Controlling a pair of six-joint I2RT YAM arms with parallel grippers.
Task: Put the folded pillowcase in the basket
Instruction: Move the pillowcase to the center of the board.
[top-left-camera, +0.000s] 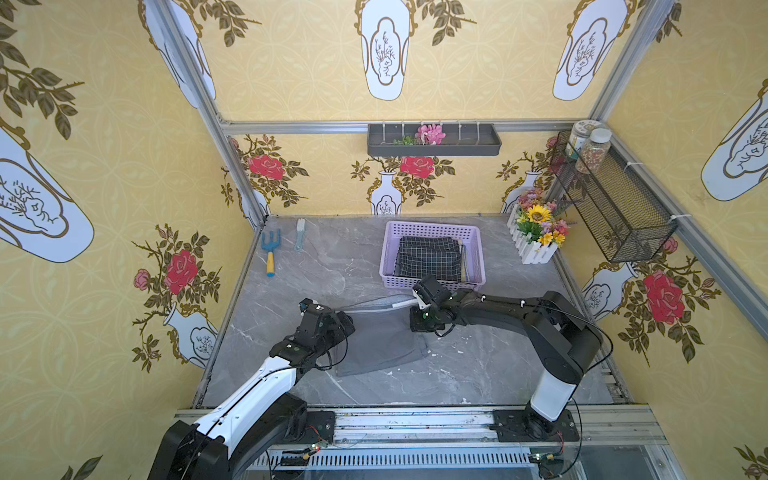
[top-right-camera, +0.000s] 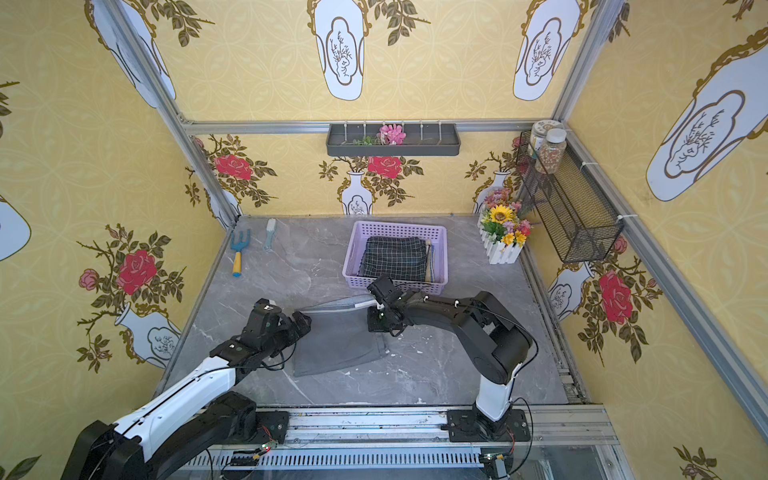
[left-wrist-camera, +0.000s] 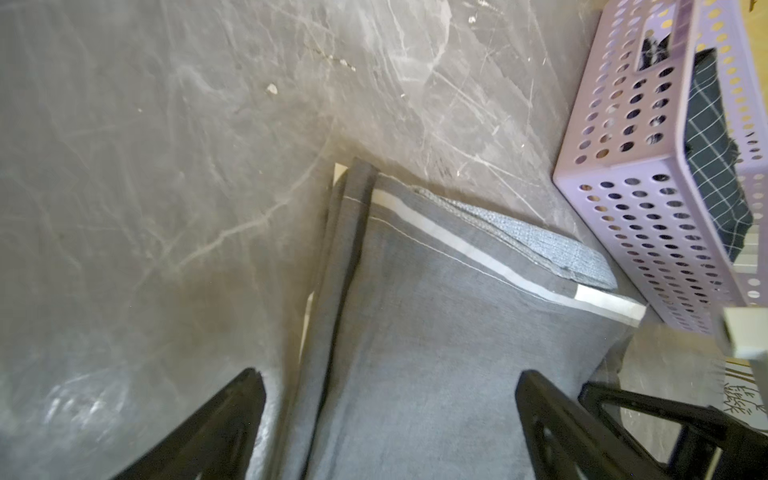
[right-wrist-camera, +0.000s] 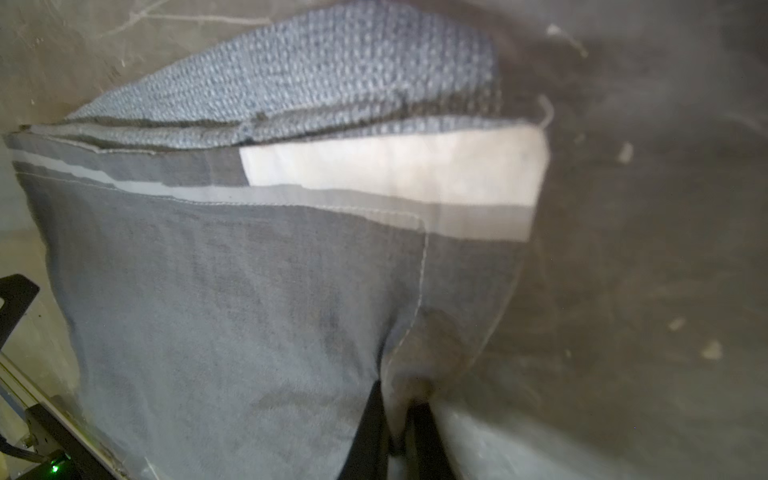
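Note:
The folded grey pillowcase (top-left-camera: 378, 336) (top-right-camera: 338, 340) lies on the marble table between my two grippers, in front of the lilac basket (top-left-camera: 388, 253) (top-right-camera: 352, 253). My right gripper (top-left-camera: 416, 325) (right-wrist-camera: 397, 399) is shut on the pillowcase (right-wrist-camera: 228, 311), pinching cloth at its right edge. At the other side my left gripper (top-left-camera: 347, 322) (left-wrist-camera: 388, 382) is open, and its fingers straddle the left edge of the pillowcase (left-wrist-camera: 415, 353). A white band runs along the far hem. The basket (left-wrist-camera: 631, 199) holds a black checked cloth (top-left-camera: 430, 257).
A blue hand rake (top-left-camera: 270, 255) and a brush (top-left-camera: 300, 235) lie at the far left of the table. A white fence box of flowers (top-left-camera: 538, 232) stands right of the basket. A black wire basket (top-left-camera: 615, 199) hangs on the right wall and a dark grey tray (top-left-camera: 434, 141) on the back wall.

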